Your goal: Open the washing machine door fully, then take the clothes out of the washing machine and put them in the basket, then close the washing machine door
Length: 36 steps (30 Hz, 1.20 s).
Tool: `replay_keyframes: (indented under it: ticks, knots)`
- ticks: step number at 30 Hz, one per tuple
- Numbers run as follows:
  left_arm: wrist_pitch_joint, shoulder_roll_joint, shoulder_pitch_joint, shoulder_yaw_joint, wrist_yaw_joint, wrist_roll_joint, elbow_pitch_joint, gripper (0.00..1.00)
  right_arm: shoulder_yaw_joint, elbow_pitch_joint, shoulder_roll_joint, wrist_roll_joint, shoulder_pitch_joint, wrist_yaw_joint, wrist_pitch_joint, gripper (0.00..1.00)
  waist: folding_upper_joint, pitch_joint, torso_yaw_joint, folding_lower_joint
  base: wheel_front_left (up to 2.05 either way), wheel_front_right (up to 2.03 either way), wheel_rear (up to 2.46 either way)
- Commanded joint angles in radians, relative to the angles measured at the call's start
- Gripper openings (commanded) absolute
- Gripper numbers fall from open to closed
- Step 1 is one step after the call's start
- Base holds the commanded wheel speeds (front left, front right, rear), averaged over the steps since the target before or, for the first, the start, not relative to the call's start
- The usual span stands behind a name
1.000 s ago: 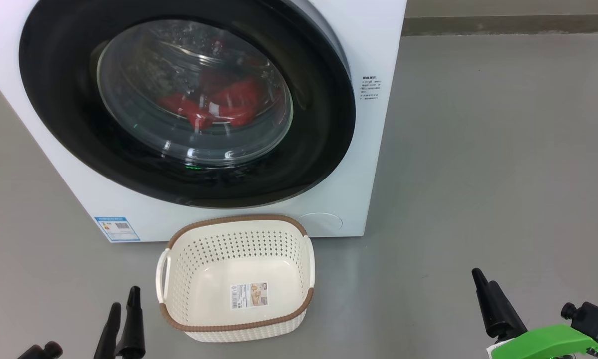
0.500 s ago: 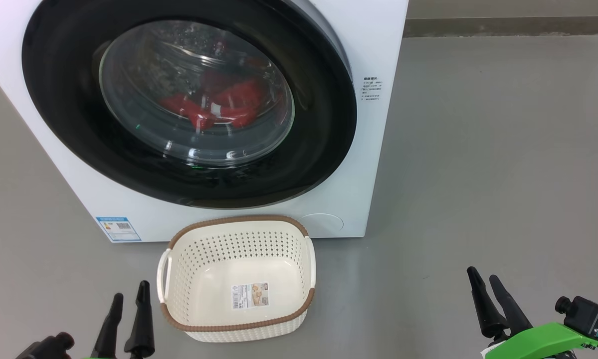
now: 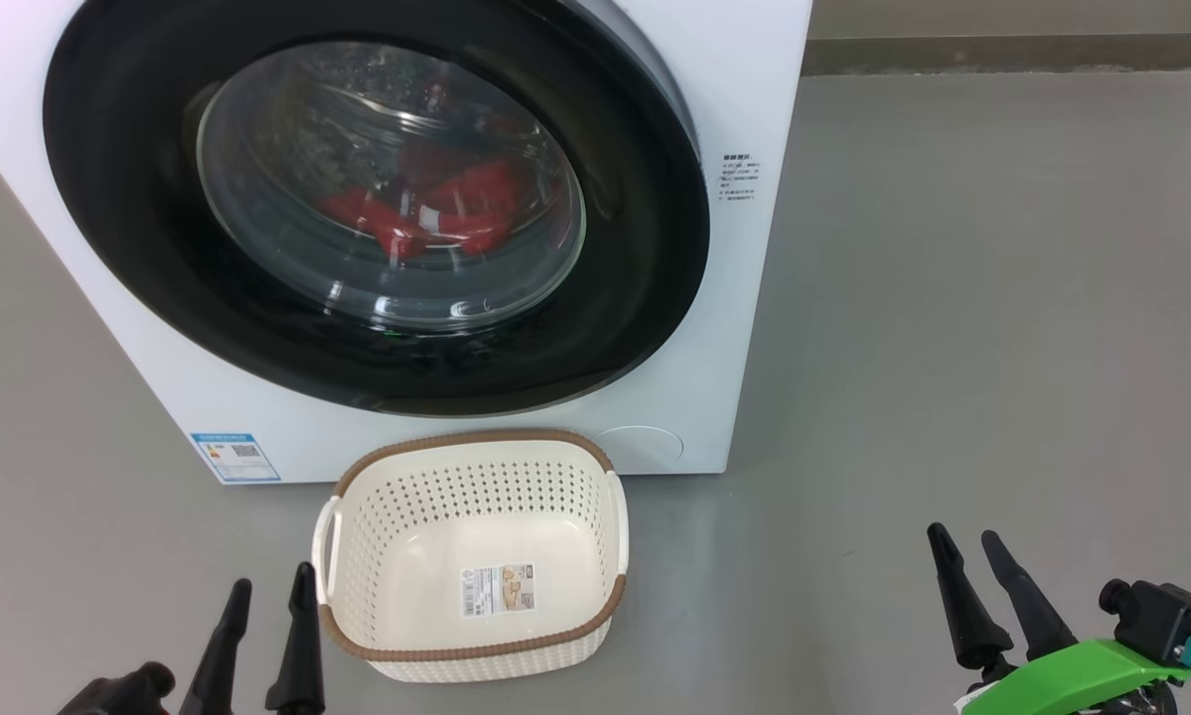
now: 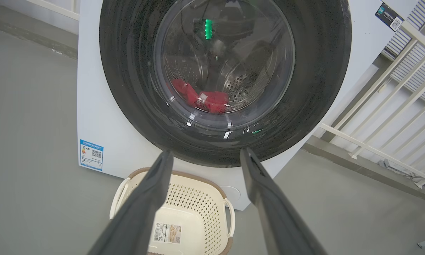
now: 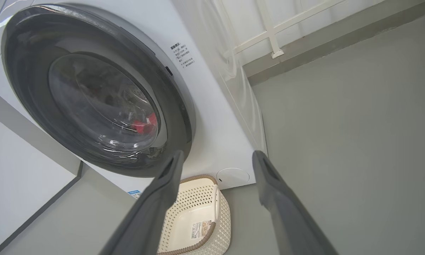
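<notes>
Plain grey floor (image 3: 953, 298) runs back to a low wall base. On it stands the washing machine (image 3: 744, 119), its door (image 3: 108, 218) shut against the front. The clothes (image 3: 426, 214) lie in the drum, red behind the glass bowl. The basket (image 3: 595, 452) sits on the floor just before the machine (a paper label (image 3: 497, 588) on its bottom). The left gripper (image 3: 273, 578) hovers beside the basket's left handle, the right gripper (image 3: 965, 536) well off to the right — both with fingers spread apart, gripping nothing.
</notes>
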Motion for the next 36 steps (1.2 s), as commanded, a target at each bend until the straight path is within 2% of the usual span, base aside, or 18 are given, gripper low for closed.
replay_keyframes:
  ticks: [1, 36]
  knots:
    - [-0.019, 0.018, -0.018, 0.019, -0.003, 0.047, -0.036, 1.0, 0.018, -0.035, -0.021, -0.044, -0.016, -0.001, -0.018, 1.0, 0.0, 0.0, 0.001, 0.0, 0.0, 0.0, 0.0]
    - [-0.117, 0.023, -0.003, 0.002, -0.004, 0.398, -0.044, 1.0, -0.022, -0.119, -0.014, -0.414, 0.045, -0.001, -0.116, 1.0, 0.0, 0.015, -0.01, 0.0, 0.0, 0.0, 0.0]
